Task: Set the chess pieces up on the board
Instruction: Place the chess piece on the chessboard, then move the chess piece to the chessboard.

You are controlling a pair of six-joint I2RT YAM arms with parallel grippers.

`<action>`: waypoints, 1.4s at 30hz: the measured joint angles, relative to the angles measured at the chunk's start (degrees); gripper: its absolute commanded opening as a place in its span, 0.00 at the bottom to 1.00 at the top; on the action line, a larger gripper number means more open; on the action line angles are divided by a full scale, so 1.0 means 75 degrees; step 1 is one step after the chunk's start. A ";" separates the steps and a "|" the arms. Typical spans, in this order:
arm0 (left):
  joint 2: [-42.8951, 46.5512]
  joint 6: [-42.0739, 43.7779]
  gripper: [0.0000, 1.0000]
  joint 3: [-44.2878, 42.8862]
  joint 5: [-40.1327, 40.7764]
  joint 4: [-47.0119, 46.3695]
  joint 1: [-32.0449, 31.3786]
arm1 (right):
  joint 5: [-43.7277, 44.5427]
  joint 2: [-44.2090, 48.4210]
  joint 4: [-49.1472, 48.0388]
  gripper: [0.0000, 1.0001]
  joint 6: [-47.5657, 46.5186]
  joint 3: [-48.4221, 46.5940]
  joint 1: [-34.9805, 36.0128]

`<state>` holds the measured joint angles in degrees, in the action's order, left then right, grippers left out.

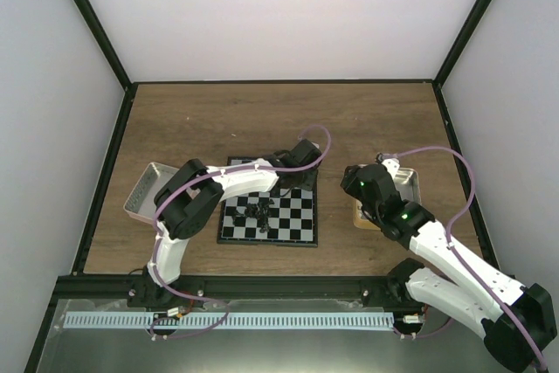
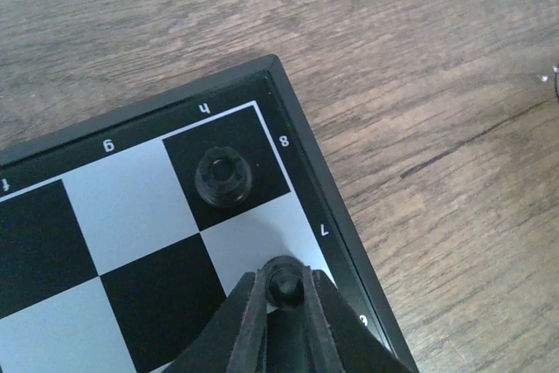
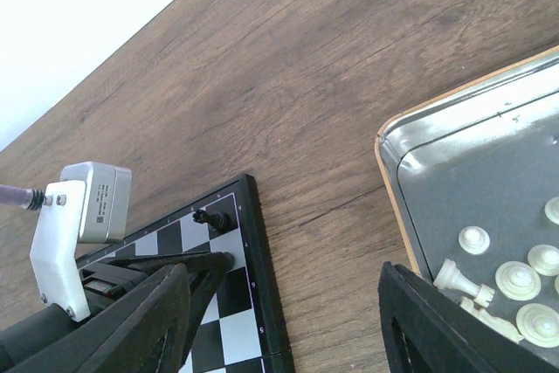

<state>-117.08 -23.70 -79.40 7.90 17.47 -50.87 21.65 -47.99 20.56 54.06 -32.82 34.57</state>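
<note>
The board [image 1: 297,216] lies mid-table, with a cluster of black chess pieces [image 1: 259,211] lying on its middle. My left gripper [image 2: 286,290] is shut on a small black piece [image 2: 286,279] and holds it over the white square by the "7" at the board's [image 2: 131,207] corner. A black rook [image 2: 224,176] stands on the dark corner square next to it. My right gripper [image 3: 288,338] is open and empty above the wood between the board [image 3: 253,303] and the tray. Cream-white pieces [image 3: 515,281] lie in that tray.
The tan-rimmed metal tray [image 3: 489,181] [image 1: 409,183] holding the white pieces sits right of the board. A second tray [image 1: 144,191] sits at the left edge. The left arm [image 1: 236,183] stretches across the board's far side. Black frame rails line the table edges.
</note>
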 measured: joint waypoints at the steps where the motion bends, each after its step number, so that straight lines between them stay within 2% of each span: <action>1: 0.0000 0.0026 0.18 0.0000 -0.0023 0.0003 0.0000 | 0.0000 0.0000 0.0000 0.61 0.0000 0.0000 0.0000; 11: 0.0090 0.0029 0.34 0.0023 -0.0175 0.0172 0.0000 | -0.0283 -0.0003 -0.0012 0.61 -0.0163 0.0000 0.0000; 17: 0.1676 -0.0076 0.37 0.1096 -0.0210 0.0358 0.0029 | -0.1183 -0.0440 -0.0370 0.58 -0.0659 -0.0003 -0.0003; 23: 0.3570 -0.0443 0.38 0.2311 -0.0184 0.0323 0.0560 | -0.2454 -0.2011 -0.0772 0.56 -0.1020 -0.0245 0.0149; 30: 0.5237 -0.1081 0.40 0.3893 -0.0020 0.0087 0.1699 | -0.3200 -0.4310 -0.0863 0.53 -0.1332 -0.1810 0.1381; 37: 0.6123 -0.1478 0.41 0.4698 -0.0020 -0.0283 0.2238 | -0.3430 -0.6446 -0.0603 0.43 -0.1600 -0.3421 0.2206; 42: 0.6336 -0.1568 0.41 0.4913 -0.0108 -0.0455 0.2436 | -0.3279 -0.7204 0.0003 0.37 -0.1728 -0.3955 0.2276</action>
<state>-69.56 -35.46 -42.54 7.09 14.06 -32.60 -2.94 -102.02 20.58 41.10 -62.48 51.64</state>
